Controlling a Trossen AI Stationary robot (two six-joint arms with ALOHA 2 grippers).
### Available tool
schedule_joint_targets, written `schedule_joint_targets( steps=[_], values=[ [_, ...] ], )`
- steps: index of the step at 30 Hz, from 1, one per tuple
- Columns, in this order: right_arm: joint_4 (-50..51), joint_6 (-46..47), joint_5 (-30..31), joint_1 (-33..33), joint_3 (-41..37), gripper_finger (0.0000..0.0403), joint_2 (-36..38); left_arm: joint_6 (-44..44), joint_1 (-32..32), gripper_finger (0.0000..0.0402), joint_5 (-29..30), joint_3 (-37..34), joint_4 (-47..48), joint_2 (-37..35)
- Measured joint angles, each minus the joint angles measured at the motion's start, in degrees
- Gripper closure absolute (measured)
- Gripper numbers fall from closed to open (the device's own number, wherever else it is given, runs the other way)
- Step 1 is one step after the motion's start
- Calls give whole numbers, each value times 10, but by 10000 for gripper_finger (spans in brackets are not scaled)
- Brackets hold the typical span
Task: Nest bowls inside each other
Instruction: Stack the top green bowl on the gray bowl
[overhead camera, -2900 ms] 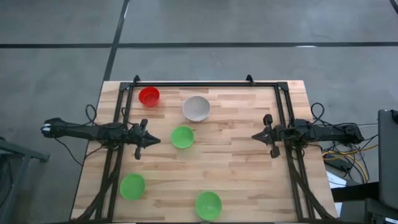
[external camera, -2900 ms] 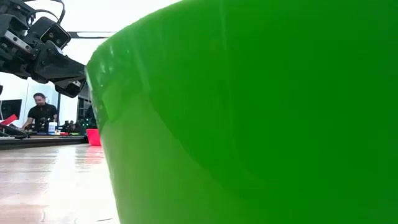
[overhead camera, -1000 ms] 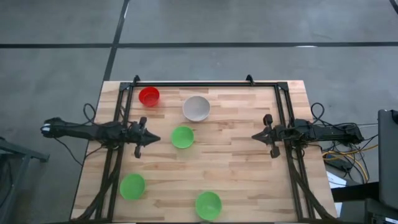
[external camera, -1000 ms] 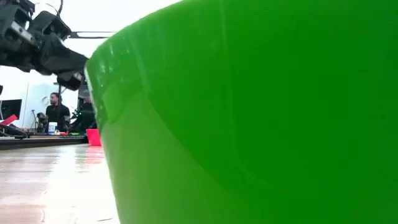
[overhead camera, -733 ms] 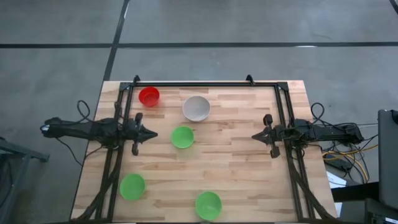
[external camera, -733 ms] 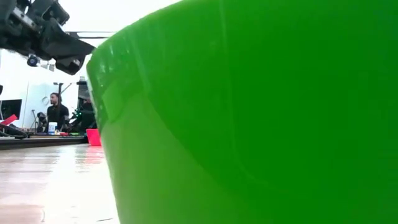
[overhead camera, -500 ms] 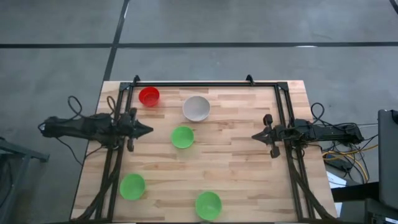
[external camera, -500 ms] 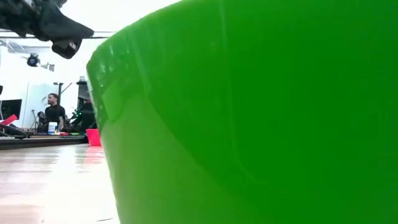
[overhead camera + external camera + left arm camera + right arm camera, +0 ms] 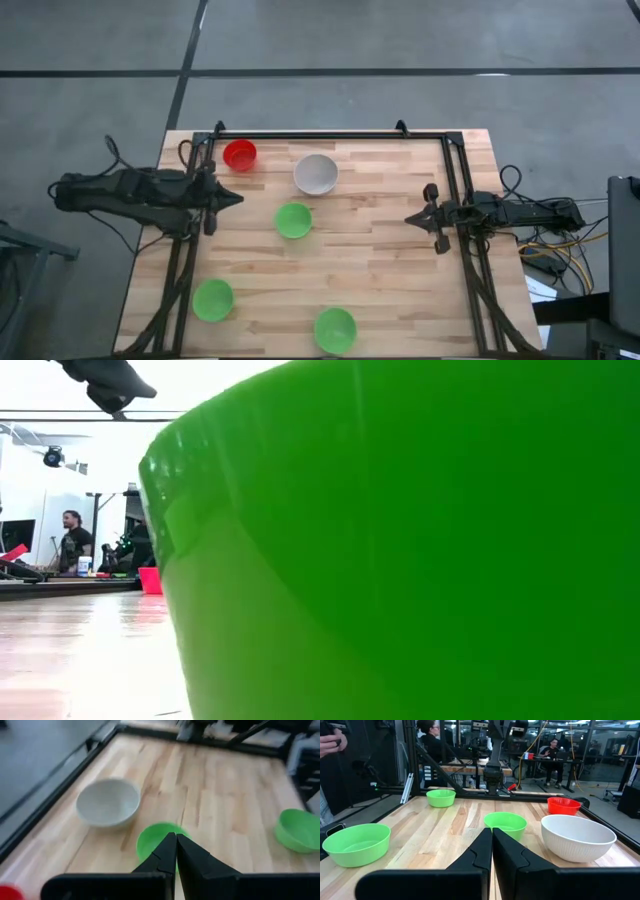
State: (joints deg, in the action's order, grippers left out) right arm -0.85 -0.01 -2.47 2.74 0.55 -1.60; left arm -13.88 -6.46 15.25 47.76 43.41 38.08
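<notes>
Five bowls stand upright on their bases on the wooden table. They are a red bowl [image 9: 239, 154] at the far left, a white-grey bowl [image 9: 316, 174] beside it, a green bowl [image 9: 293, 220] at the centre, and two green bowls [image 9: 213, 299] [image 9: 335, 329] near the front edge. My left gripper [image 9: 238, 198] is shut and empty, raised above the table's left side, tipped down toward the centre green bowl [image 9: 156, 840]. My right gripper [image 9: 410, 219] waits shut and empty at the right side, pointing level at the bowls [image 9: 505, 824].
A black frame rail [image 9: 330, 135] runs along the table's far edge, with more rails along the left and right sides. Bare wood lies between the bowls. The front green bowl [image 9: 400, 560] fills most of the low view. People stand in the room beyond [image 9: 70, 540].
My left gripper has risen well above the table, its tip has drawn back a little toward the far left, and it has tipped downward. It stays shut. No bowl has moved.
</notes>
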Motion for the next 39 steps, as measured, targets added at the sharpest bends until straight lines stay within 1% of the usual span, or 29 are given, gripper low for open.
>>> schedule_joint_targets(
  steps=[6,10,12,17,24,27,30,33,36,39],
  values=[
    [0,0,0,0,0,394,0,-93,5,385,16,44,52,88],
    [0,0,0,0,0,394,0,-205,20,385,17,44,52,129],
    [0,0,0,0,0,394,0,-256,29,385,16,44,53,140],
    [0,0,0,0,0,394,0,-279,42,385,-19,44,32,168],
    [0,0,0,0,0,394,0,-386,42,385,-24,45,29,180],
    [0,0,0,0,0,394,0,-391,42,385,-31,45,33,178],
    [0,0,0,0,0,394,0,-340,42,385,-68,45,35,178],
    [0,0,0,0,0,394,0,-321,42,385,-94,45,37,178],
    [0,0,0,0,0,394,0,-329,43,385,-116,45,43,181],
    [0,0,0,0,0,394,0,-364,43,385,-131,44,48,186]
  ],
)
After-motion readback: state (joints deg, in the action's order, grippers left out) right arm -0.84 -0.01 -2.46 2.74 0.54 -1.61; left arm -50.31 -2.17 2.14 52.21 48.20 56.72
